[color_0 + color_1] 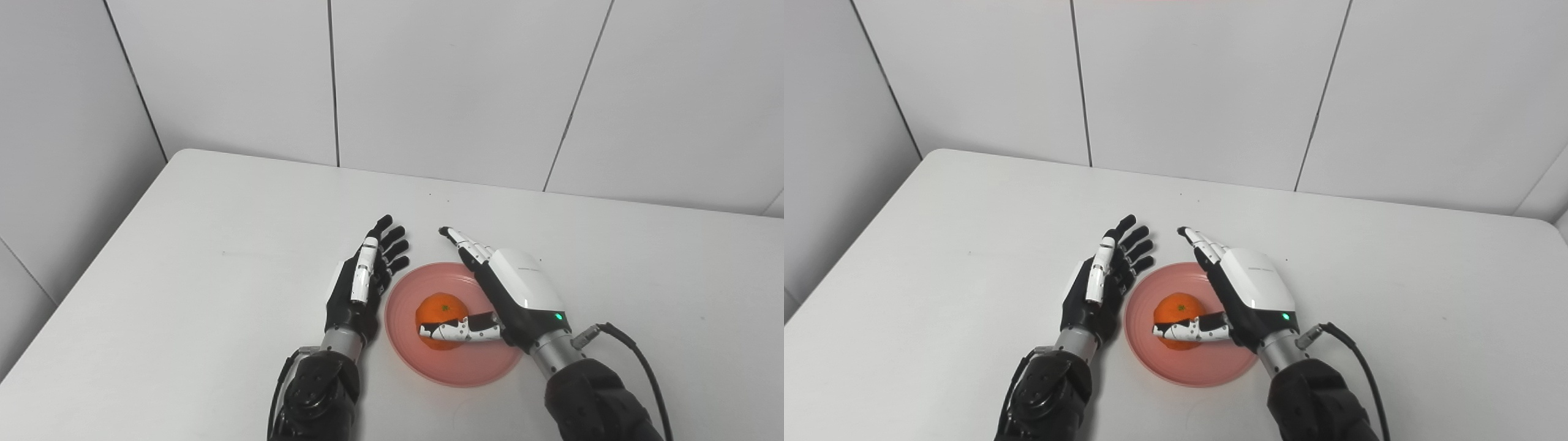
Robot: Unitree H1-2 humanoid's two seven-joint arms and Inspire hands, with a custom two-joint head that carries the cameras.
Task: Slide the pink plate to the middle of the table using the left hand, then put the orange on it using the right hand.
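Observation:
The pink plate (465, 367) lies on the white table (202, 257) near its front middle. An orange (438, 311) with a green stem spot rests on the plate's centre. My right hand (508, 294) hovers over the plate's right side, open, fingers stretched out toward the wall. Its thumb crosses in front of the orange; whether it touches the fruit I cannot tell. My left hand (364, 282) is open just left of the plate's rim, palm facing the plate and fingers spread, holding nothing.
A black cable (637, 355) runs from the right wrist across the table toward the front right. White tiled walls (459, 92) stand behind and to the left of the table. The table's left edge (86, 282) runs diagonally.

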